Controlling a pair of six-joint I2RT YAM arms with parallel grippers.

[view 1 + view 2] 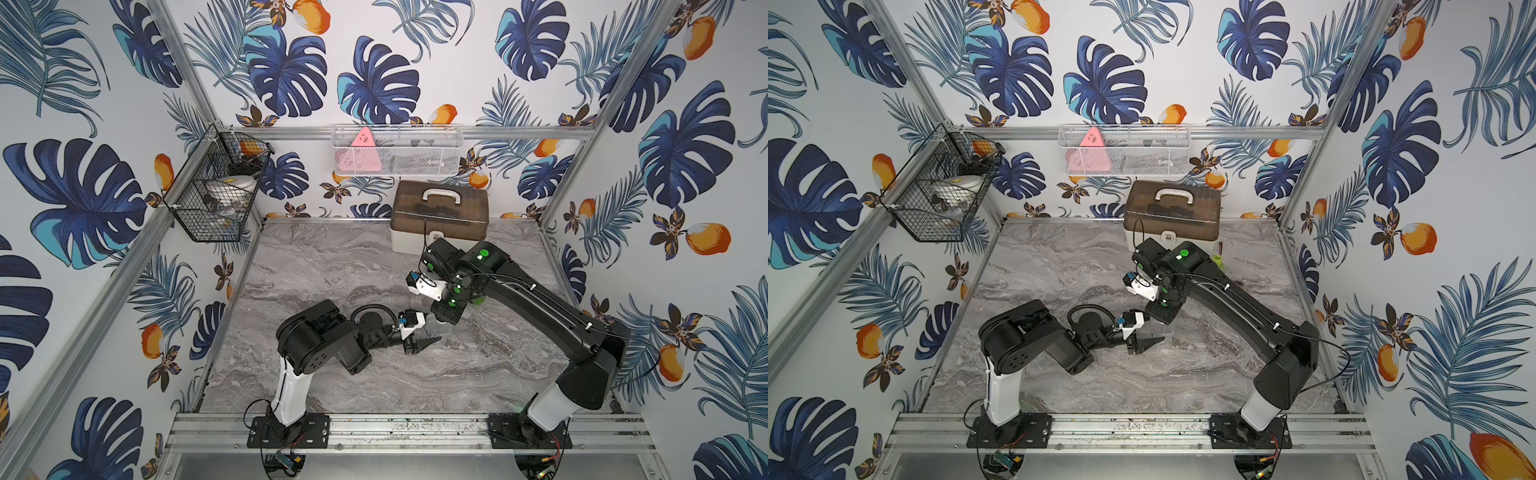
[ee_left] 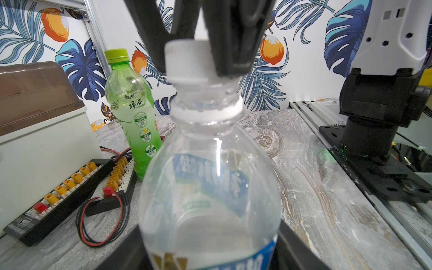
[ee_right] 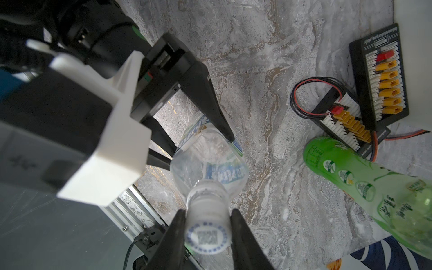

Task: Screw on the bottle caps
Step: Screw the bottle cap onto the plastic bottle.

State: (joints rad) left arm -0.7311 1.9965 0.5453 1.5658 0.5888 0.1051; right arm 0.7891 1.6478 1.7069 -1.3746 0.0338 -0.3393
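Mid-desk, nearest the front rail, the left claw (image 3: 200, 153) is clamped on the body of the clear bottle (image 2: 210, 187), one finger pressed against each side of its blue-and-white label. The bottle stands upright on the grey marbled desk (image 1: 332, 270). From above, the right claw (image 3: 205, 236) is closed on the white cap (image 2: 187, 60), which sits on the clear bottle's neck just above the collar ring. Its two black fingers touch opposite sides of the cap. The cap's top carries a printed blue ring around a square code. How far the cap is threaded down cannot be told.

Farther back stands the green bottle (image 2: 133, 117), upright and apart from both claws, with the yellow-green cap (image 2: 117, 55) on its neck. Just beside its foot lie two black connector boards (image 2: 58, 194) with rows of yellow plugs, a few red ones and a loop of red and black wire.

Behind them, against the back wall, sits a case (image 1: 438, 212) with a brown lid and white handle. A black wire basket (image 1: 216, 195) hangs on the side rail and a white mesh basket (image 1: 395, 149) on the back rail.
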